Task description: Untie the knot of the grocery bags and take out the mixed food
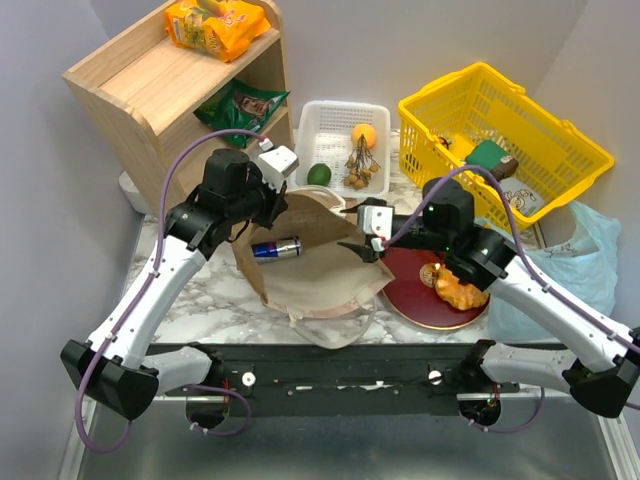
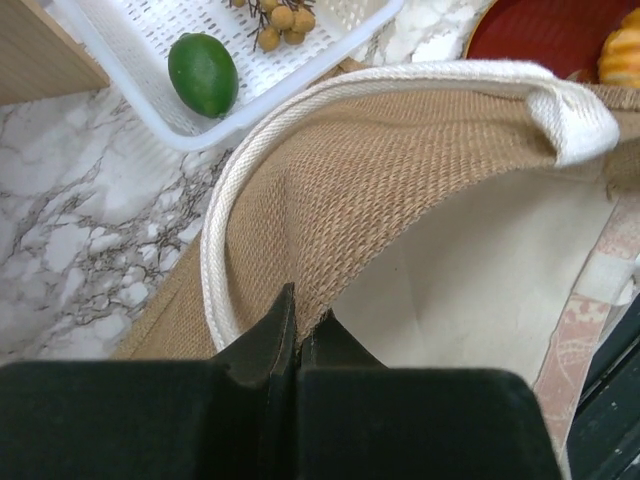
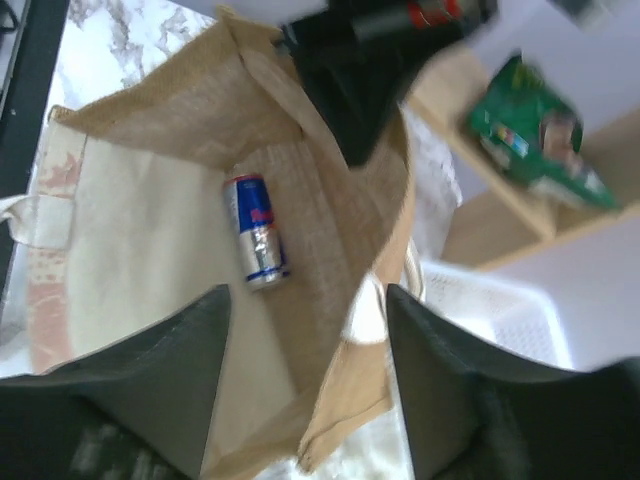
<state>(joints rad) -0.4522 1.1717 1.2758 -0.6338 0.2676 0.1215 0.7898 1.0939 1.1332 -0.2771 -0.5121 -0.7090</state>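
Left hand (image 2: pixel 297 322) clamps the one brown bag (image 1: pixel 312 280) rim at 11 o'clock; right hand (image 3: pixel 305 310) apart; one can (image 1: pixel 275 248) inside.

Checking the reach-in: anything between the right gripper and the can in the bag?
Nothing visible. The left gripper pinches the rim of the bag, holding the mouth open; the can lies bare inside, in view between the fingers of the right gripper. A fold of bag wall runs close beside it.

The right arm (image 1: pixel 548 295) covers part of the blue plastic bag (image 1: pixel 595 240) — the green packet (image 3: pixel 535 140) is blurred.
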